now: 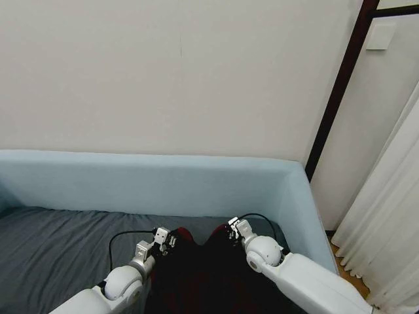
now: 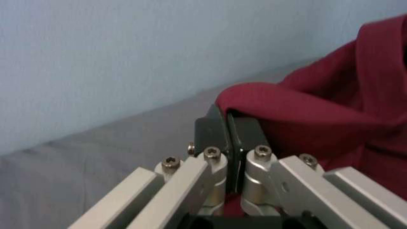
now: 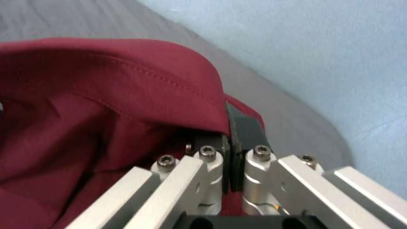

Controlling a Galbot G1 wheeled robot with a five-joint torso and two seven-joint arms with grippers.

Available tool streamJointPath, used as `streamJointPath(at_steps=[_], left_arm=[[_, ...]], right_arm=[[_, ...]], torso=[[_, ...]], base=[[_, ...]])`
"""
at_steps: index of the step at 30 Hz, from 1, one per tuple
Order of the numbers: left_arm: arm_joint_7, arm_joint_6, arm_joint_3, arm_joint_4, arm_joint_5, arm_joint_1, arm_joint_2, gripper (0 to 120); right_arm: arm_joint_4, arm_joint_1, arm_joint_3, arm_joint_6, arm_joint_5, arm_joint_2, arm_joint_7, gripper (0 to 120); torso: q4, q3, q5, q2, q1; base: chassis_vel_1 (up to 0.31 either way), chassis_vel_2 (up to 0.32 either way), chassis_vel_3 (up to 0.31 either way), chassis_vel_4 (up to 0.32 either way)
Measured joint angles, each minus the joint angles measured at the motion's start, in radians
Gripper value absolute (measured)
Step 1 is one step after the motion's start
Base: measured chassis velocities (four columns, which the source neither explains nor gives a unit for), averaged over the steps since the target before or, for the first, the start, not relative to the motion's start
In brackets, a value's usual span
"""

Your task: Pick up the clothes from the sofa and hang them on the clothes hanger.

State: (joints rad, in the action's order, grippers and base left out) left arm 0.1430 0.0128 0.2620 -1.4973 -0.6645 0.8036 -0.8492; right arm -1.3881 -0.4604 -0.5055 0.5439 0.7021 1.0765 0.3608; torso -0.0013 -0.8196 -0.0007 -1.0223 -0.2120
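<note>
A dark red garment (image 1: 196,271) hangs between my two arms over the grey sofa seat (image 1: 59,248). My left gripper (image 1: 167,239) is shut on one top edge of the garment (image 2: 330,114), its black fingers (image 2: 216,133) pressed together on a fold of cloth. My right gripper (image 1: 230,229) is shut on the other top edge; the red garment (image 3: 108,95) drapes over its black fingers (image 3: 245,131). Both grippers sit a little above the seat, in front of the pale blue backrest (image 1: 150,183).
The sofa's pale blue side arm (image 1: 301,209) rises just right of my right arm. A plain white wall (image 1: 170,72) stands behind the sofa. A dark door frame (image 1: 337,91) and white curtains (image 1: 386,229) lie to the right.
</note>
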Motion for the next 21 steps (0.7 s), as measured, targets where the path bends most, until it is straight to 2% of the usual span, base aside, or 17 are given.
streamJointPath(at_steps=[13, 18, 21], left_arm=[[0.017, 0.003, -0.016, 0.074, 0.016, 0.028, -0.083, 0], [0.025, 0.001, -0.012, 0.08, 0.021, 0.026, -0.093, 0], [0.026, 0.0, -0.011, 0.081, 0.026, 0.026, -0.088, 12]], right_arm=[[0.097, 0.0, 0.026, -0.058, -0.044, 0.019, -0.052, 0], [0.105, -0.003, 0.031, -0.071, -0.043, 0.024, -0.063, 0], [0.098, -0.01, 0.036, -0.078, -0.042, 0.021, -0.071, 0]], torso=[[-0.0001, 0.0, -0.0001, 0.0, 0.0], [0.0, 0.0, -0.0001, 0.0, 0.0], [0.0, 0.0, -0.0001, 0.0, 0.0]], base=[[0.0, 0.0, 0.0, 0.0], [0.0, 0.0, 0.0, 0.0], [0.0, 0.0, 0.0, 0.0]])
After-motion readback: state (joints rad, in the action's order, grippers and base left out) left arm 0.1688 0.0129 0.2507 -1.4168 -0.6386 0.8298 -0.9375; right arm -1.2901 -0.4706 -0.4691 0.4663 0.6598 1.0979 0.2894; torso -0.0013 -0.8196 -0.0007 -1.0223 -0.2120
